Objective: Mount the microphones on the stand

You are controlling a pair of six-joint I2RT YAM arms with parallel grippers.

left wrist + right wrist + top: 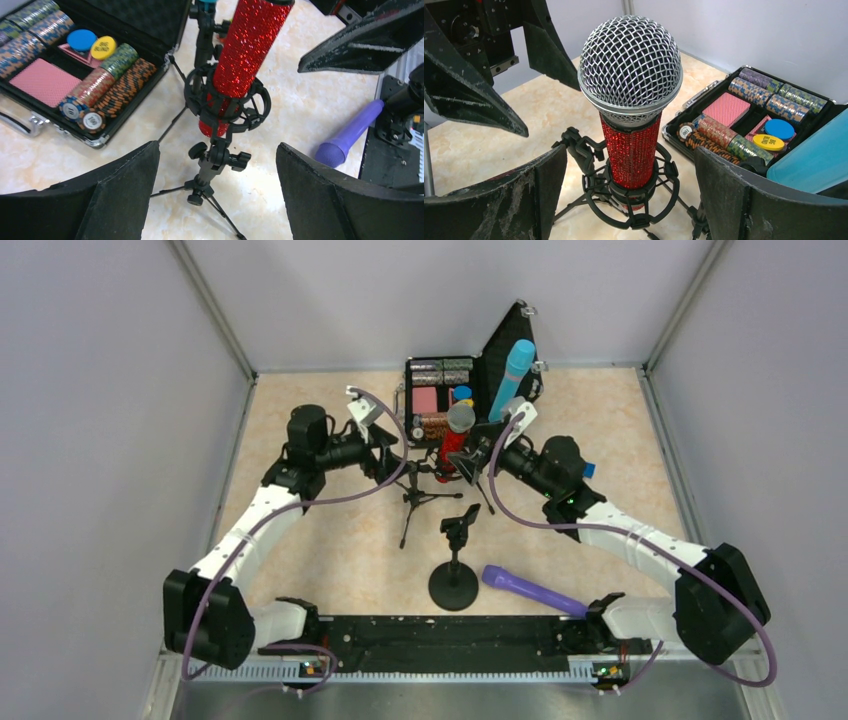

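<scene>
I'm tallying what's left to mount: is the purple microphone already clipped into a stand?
No, the purple microphone lies flat on the table beside the round-base stand, whose clip holds nothing.

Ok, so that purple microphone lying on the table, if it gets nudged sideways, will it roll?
Probably: the purple microphone is a round stick lying flat on the smooth table. Its head looks wider than its handle, so it would likely curve rather than run straight. It looks rigid, so a grip on the handle shouldn't bend it.
</scene>
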